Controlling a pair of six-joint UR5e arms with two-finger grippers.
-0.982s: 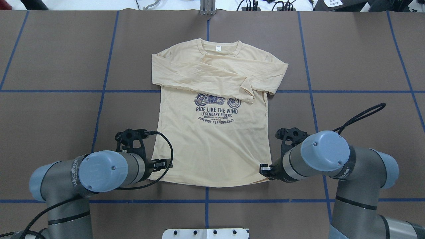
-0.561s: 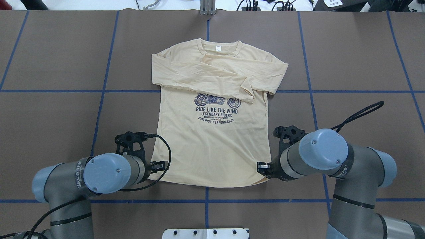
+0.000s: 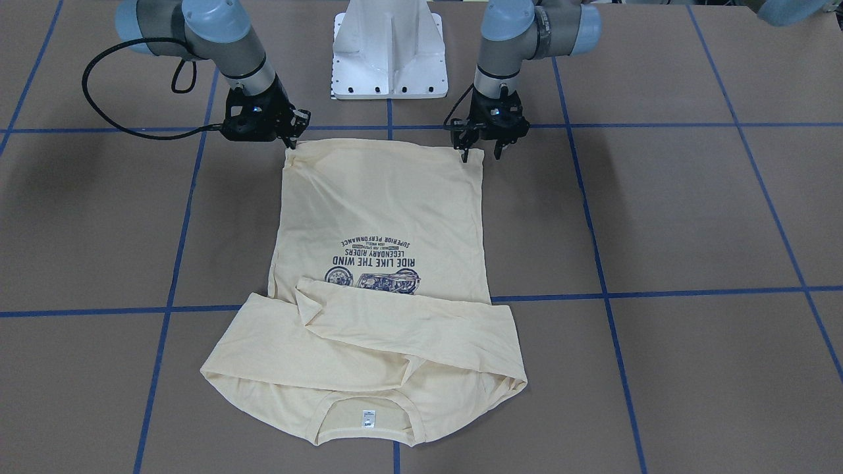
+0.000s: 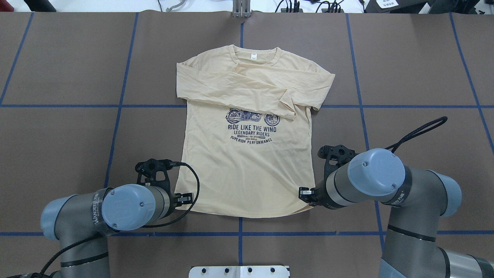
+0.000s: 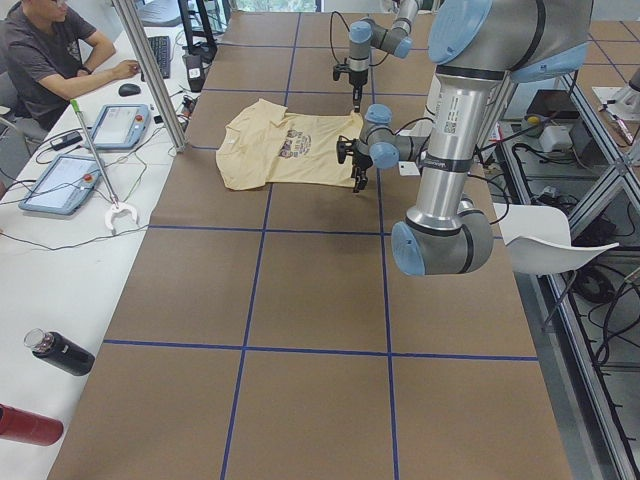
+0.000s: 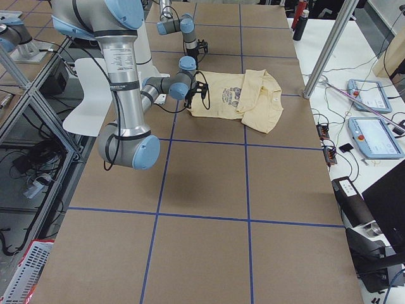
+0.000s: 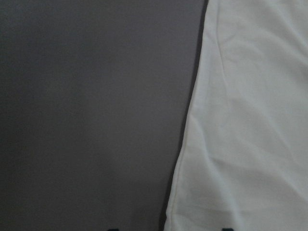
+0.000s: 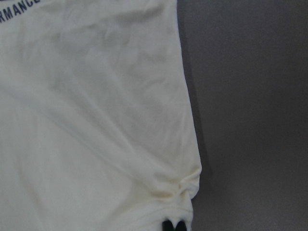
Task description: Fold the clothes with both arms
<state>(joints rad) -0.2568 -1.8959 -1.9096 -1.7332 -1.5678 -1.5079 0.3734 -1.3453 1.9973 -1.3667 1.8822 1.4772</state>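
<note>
The pale cream T-shirt (image 4: 247, 170) lies flat on the brown table, chest print up, with both sleeves folded across the chest (image 3: 395, 329). Its neck label points away from the robot. My left gripper (image 3: 481, 153) is open at the hem's left corner. In the left wrist view its two dark fingertips stand wide apart on either side of the shirt's edge (image 7: 192, 120). My right gripper (image 3: 290, 141) is shut on the hem's right corner. In the right wrist view the fabric (image 8: 185, 190) puckers at its closed tips. In the overhead view, both arms (image 4: 129, 206) (image 4: 376, 172) hide their fingers.
The white pedestal base (image 3: 388, 59) stands between the arms at the robot's side. Blue tape lines (image 4: 119, 116) grid the brown table. In the exterior left view, a person (image 5: 45, 50) sits at a side bench with tablets (image 5: 120, 125), and bottles (image 5: 60, 352) lie on it.
The left arm has drawn back a little toward the robot along the shirt's left edge. The right arm shifted slightly toward the shirt, then held. The shirt lies as before.
</note>
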